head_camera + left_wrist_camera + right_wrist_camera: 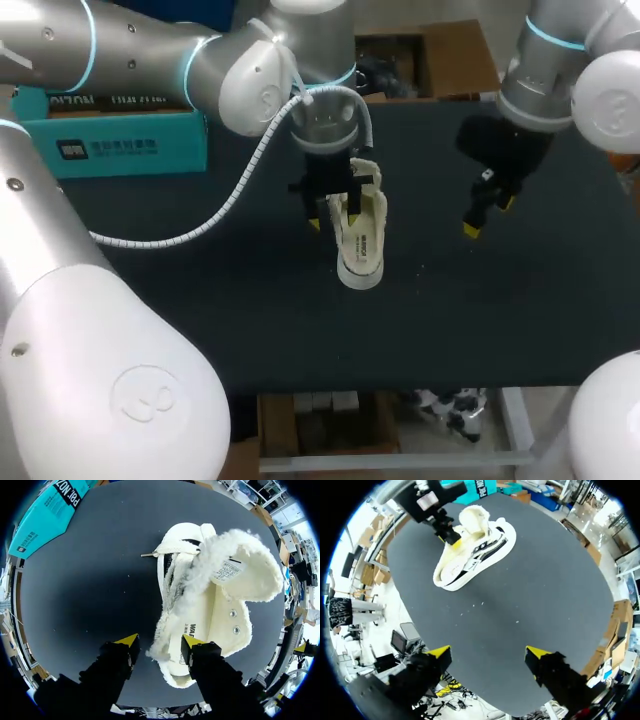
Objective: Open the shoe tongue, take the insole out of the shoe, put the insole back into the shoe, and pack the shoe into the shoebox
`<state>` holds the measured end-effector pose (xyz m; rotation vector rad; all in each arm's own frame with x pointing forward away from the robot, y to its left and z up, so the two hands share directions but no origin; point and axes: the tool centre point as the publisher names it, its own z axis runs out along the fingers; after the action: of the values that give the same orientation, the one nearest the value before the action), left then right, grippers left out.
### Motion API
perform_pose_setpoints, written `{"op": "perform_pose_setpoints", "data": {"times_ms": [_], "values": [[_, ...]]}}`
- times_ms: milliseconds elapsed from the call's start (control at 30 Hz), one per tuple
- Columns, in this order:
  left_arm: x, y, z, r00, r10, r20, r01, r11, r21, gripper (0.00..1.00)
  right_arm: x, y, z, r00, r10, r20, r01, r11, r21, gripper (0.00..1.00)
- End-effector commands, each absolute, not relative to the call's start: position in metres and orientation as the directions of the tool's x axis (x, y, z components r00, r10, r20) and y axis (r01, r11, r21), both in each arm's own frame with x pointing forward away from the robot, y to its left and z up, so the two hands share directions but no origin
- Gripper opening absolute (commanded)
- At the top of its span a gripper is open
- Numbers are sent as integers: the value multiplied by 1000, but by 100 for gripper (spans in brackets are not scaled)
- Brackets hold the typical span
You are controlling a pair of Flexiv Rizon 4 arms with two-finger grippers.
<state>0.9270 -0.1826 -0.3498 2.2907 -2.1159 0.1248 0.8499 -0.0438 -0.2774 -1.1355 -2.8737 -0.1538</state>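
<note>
My left gripper [160, 641] hangs right over the cream-white, fleece-lined shoe [215, 605], which sits near the middle of the dark table top [90, 580]. Its fingers are spread and grasp nothing. One yellow tip [192, 641] sits against the shoe's fleecy rim, and the other [127, 640] is out over bare table beside the shoe. A tuft of the fleece lining lies in the gap between them. The fluffy tongue [240, 565] is folded open, its label showing. My right gripper [489, 216] hovers above the table, well to the right of the shoe, fingers released and empty. The teal cardboard shoebox [120, 140] lies at the table's far left edge, away from both grippers.
</note>
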Motion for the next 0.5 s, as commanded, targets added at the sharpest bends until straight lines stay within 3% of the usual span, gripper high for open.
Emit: {"op": "perform_pose_setpoints", "data": {"times_ms": [33,333,500], "values": [[933,-188,-356,82,-996,44,-996,-83,-39,0,847,-52,-278,-735,673,82,678,730,86,100],[936,-188,-350,56,-997,55,-996,-60,-67,0,843,-69,-278,-847,531,-10,525,840,137,100],[937,-183,-345,-37,-996,75,-994,30,-104,0,843,-76,-270,-940,326,-105,312,942,124,100]]}}
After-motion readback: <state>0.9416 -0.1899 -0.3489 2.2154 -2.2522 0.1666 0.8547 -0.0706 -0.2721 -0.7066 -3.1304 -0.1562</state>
